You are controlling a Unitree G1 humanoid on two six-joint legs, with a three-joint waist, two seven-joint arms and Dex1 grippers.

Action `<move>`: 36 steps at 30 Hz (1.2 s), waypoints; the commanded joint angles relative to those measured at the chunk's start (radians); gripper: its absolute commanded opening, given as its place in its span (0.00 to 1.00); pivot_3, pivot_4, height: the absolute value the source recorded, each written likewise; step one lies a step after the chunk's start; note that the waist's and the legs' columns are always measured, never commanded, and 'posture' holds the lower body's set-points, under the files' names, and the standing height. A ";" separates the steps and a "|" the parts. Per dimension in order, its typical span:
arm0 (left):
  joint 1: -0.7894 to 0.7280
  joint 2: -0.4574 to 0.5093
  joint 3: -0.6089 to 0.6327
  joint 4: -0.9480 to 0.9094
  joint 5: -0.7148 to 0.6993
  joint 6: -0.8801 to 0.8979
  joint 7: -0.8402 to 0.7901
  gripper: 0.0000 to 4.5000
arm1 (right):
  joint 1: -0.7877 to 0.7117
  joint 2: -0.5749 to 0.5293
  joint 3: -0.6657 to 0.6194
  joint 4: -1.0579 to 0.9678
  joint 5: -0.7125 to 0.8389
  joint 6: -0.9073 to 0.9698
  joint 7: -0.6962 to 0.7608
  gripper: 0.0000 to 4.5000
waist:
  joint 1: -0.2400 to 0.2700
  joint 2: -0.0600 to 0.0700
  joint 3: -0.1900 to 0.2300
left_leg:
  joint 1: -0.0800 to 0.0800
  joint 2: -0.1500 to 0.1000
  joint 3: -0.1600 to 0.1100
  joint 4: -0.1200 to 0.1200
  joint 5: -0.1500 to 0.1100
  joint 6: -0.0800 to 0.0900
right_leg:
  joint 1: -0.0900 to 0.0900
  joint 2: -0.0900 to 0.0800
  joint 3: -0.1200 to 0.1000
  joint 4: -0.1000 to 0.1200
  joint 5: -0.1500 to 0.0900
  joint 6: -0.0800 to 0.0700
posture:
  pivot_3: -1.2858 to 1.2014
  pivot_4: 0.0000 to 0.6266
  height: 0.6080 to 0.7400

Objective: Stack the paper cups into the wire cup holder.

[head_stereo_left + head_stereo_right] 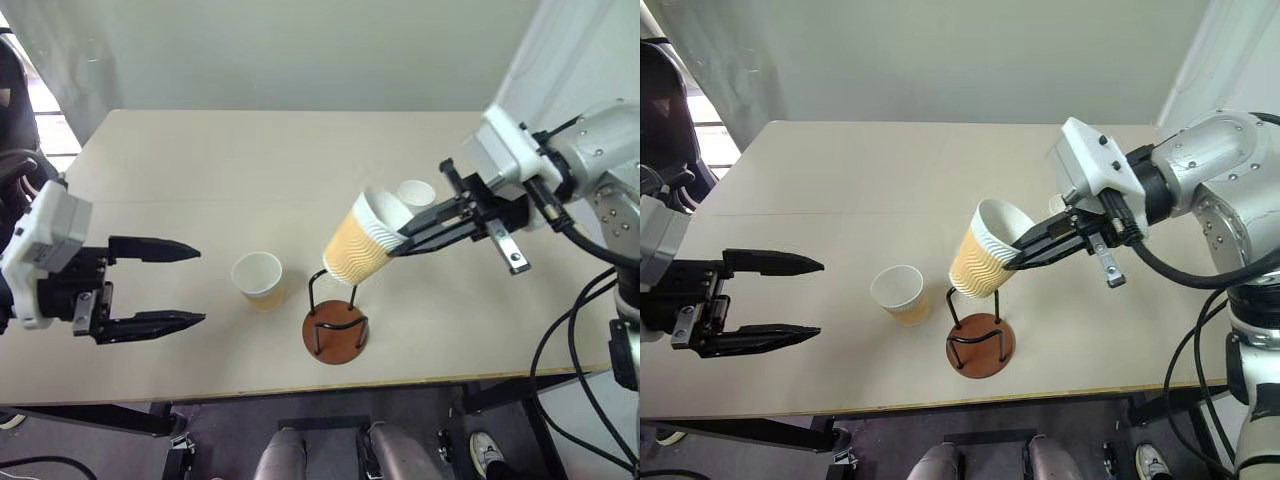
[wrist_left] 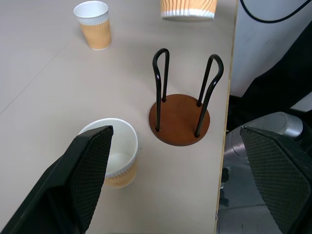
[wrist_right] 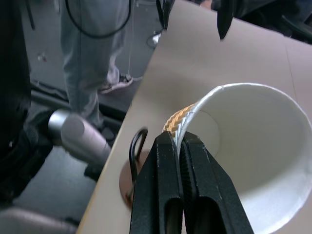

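Right gripper (image 1: pixel 1018 250) was clamped on the rim of a paper cup (image 1: pixel 983 252), one finger inside the mouth and one on the ribbed outer wall, as the right wrist view showed clearly. The held cup was off the table, tilted, its mouth turned up toward the right arm and its base hanging just above the wire loops of the wire cup holder (image 1: pixel 979 340). Its white inside looked empty.

The holder stood upright near the front edge of the table (image 1: pixel 200 170), black loops rising from the round reddish-brown base; no cup sat inside it.

A second cup (image 1: pixel 259 279) stood upright on the table just left of the holder, apart from it, mouth up, nothing seen in it. A third cup (image 1: pixel 415 193) stood farther back, partly hidden behind the held cup and the right gripper.

Left gripper (image 1: pixel 190 285) hovered over the left part of the table, fingers spread wide, holding nothing, well apart from the second cup.
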 commanded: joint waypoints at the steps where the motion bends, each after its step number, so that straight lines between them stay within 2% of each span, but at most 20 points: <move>1: -0.009 0.019 0.019 -0.004 0.005 -0.009 -0.003 1.00 | -0.012 0.018 0.013 -0.036 0.012 0.018 -0.044 0.01 | 0.000 0.000 0.000 | 0.000 0.000 0.000 0.000 0.000 0.000 | 0.000 0.000 0.000 0.000 0.000 0.000 | 0.52 0.24 1.00; 17: 0.035 0.009 0.077 -0.040 -0.003 0.016 0.011 1.00 | 0.086 0.009 0.132 -0.062 -0.058 -0.052 -0.045 0.01 | -0.001 -0.001 0.000 | 0.000 0.001 0.000 0.000 -0.001 0.000 | -0.001 0.000 -0.001 0.001 0.000 0.000 | 0.52 0.24 1.00; 35: 0.043 0.011 0.095 -0.050 -0.004 0.022 0.013 1.00 | 0.103 0.022 0.172 -0.054 -0.154 -0.135 -0.050 0.01 | -0.001 -0.001 0.000 | 0.000 0.002 -0.001 0.000 -0.002 0.000 | -0.001 0.000 -0.001 0.001 0.000 -0.001 | 0.52 0.24 1.00; 36: 0.044 0.010 0.095 -0.051 -0.003 0.021 0.013 1.00 | 0.103 0.023 0.173 -0.054 -0.157 -0.137 -0.051 0.04 | -0.001 -0.001 0.000 | 0.000 0.002 -0.001 0.000 -0.002 0.000 | -0.001 0.000 -0.001 0.001 0.000 -0.001 | 0.52 0.24 1.00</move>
